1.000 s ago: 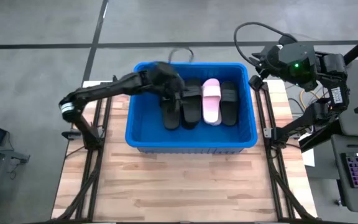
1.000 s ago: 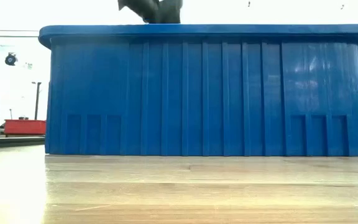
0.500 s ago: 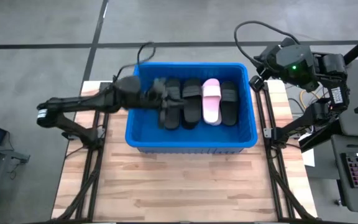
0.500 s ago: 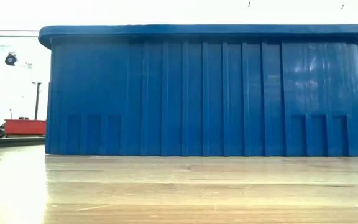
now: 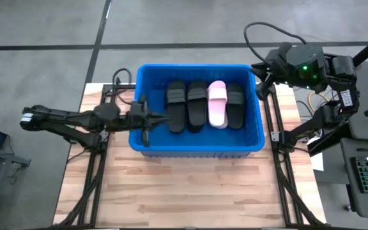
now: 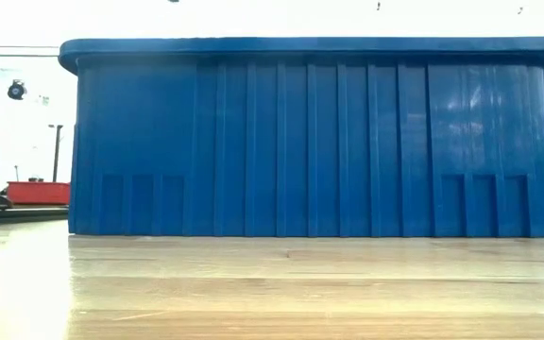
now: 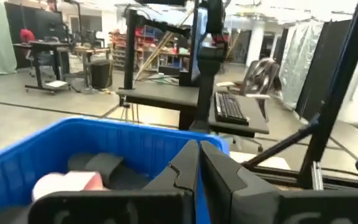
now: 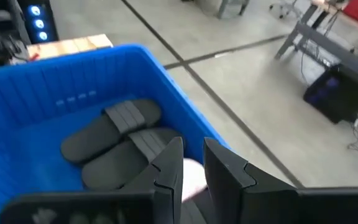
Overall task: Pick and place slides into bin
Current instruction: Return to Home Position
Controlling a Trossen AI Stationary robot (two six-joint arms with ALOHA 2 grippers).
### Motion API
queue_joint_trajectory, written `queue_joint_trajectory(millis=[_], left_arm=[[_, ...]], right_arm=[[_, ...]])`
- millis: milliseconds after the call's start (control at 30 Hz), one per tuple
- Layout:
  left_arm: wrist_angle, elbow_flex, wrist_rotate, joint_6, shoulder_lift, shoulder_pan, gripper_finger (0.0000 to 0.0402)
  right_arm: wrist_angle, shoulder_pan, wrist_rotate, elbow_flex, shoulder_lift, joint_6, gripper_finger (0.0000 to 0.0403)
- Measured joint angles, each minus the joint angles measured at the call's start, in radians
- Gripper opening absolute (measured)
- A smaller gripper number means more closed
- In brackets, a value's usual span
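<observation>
One wooden table (image 5: pixel 190 185) carries the blue bin (image 5: pixel 197 148), set toward its far edge, midway between the arms. Four slides lie side by side on the bin floor, straps up: three black slides (image 5: pixel 197 102) and one pink slide (image 5: pixel 217 103), the pink one third from the left. Left gripper (image 5: pixel 163 119) hangs over the bin's left wall, pointing inward; its fingers (image 7: pixel 219 180) are pressed together, empty. Right gripper (image 5: pixel 258 69) sits at the bin's far right corner; its fingers (image 8: pixel 225 171) stand slightly parted, holding nothing.
</observation>
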Motion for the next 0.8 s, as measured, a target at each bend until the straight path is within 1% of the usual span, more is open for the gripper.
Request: queue_joint_trajectory(millis=[167, 333, 400, 533, 667, 800], left_arm=[[0.023, -0.201, -0.002, 0.001, -0.192, -0.001, 0.0000], [0.028, -0.346, -0.004, 0.013, -0.400, -0.001, 0.0000], [0.030, -0.398, -0.032, 0.052, -0.478, -0.001, 0.0000], [0.024, -0.488, -0.046, 0.114, -0.573, -0.001, 0.0000], [0.024, -0.575, -0.044, 0.138, -0.684, -0.001, 0.0000], [0.021, -0.666, -0.044, 0.141, -0.802, -0.001, 0.0000]], right_arm=[[0.122, 0.000, 0.000, -0.027, 0.000, -0.054, 0.0054], [0.243, 0.000, 0.001, -0.077, 0.002, -0.077, 0.0054], [0.274, 0.000, 0.001, -0.103, 0.003, -0.078, 0.0054], [0.318, 0.000, 0.001, -0.157, 0.003, -0.069, 0.0054], [0.383, 0.001, 0.002, -0.210, 0.003, -0.035, 0.0054], [0.500, 0.039, 0.006, -0.282, 0.002, -0.067, 0.0054]])
